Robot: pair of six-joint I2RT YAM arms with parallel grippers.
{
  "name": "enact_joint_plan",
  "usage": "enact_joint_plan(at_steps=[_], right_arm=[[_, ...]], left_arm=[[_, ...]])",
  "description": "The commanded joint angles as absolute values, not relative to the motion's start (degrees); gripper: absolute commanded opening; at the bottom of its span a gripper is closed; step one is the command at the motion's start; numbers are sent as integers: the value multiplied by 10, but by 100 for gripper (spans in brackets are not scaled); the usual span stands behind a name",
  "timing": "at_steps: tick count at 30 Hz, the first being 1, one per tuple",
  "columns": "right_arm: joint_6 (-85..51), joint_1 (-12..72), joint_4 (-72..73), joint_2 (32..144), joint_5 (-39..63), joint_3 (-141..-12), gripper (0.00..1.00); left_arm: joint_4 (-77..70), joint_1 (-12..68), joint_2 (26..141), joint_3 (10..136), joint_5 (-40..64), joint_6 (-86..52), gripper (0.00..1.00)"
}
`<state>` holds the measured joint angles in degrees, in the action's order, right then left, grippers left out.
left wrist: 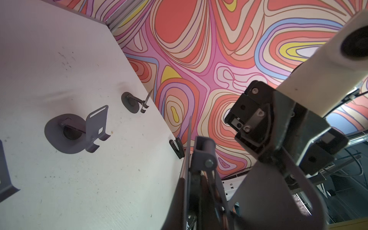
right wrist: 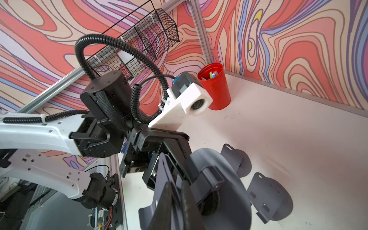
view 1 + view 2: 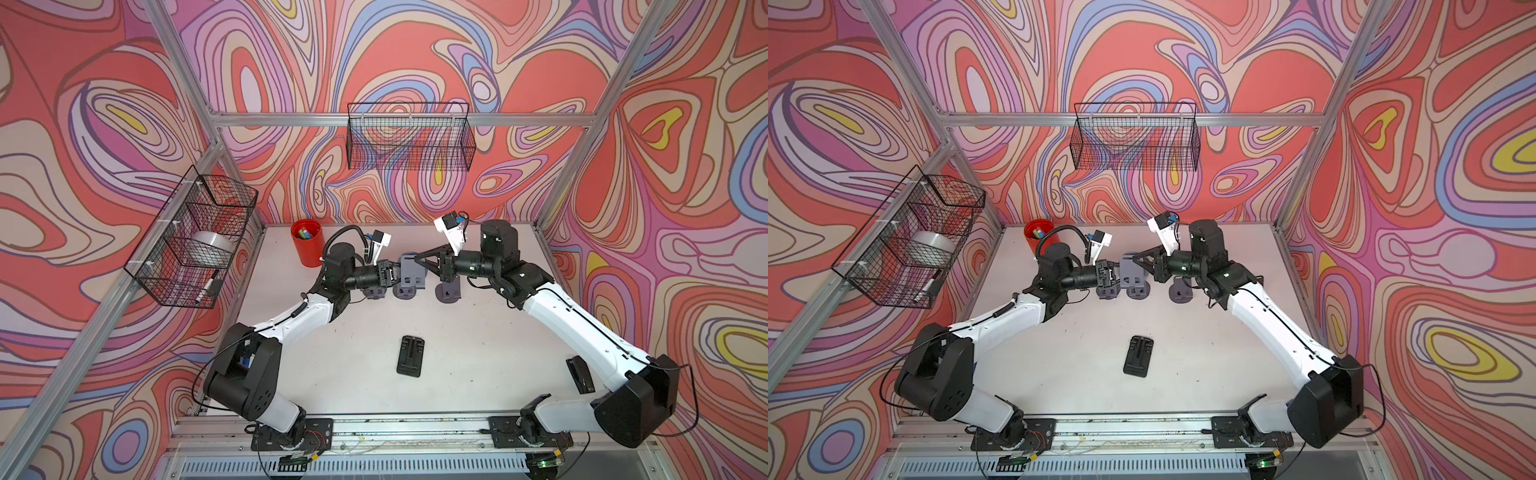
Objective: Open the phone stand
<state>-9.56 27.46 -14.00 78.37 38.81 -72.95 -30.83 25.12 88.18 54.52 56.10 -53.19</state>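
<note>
A grey phone stand [image 3: 410, 269] hangs above the back of the table between my two arms, also seen in a top view [image 3: 1132, 268]. My left gripper [image 3: 390, 275] is shut on it from the left. In the left wrist view its fingers [image 1: 205, 191] pinch the thin plate just below the stand's hinge [image 1: 206, 157]. My right gripper [image 3: 420, 260] is shut on it from the right. In the right wrist view its fingers [image 2: 166, 199] clamp a plate edge beside the round base [image 2: 229, 179].
Three open grey stands [image 3: 376, 293] [image 3: 405, 291] [image 3: 449, 291] sit on the table under the grippers. A folded black stand [image 3: 410, 356] lies mid-table, another [image 3: 579, 374] by the right arm. A red cup [image 3: 307, 243] stands back left. Wire baskets [image 3: 409, 137] [image 3: 195, 241] hang on the walls.
</note>
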Motion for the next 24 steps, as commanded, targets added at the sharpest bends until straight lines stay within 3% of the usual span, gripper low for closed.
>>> enact_joint_plan(at_steps=[1, 24], right_arm=[[-54, 312, -114, 759, 451, -758, 0], [-22, 318, -144, 723, 456, -773, 0]], left_arm=[[-188, 254, 906, 546, 486, -534, 0], [-170, 245, 945, 535, 477, -560, 0]])
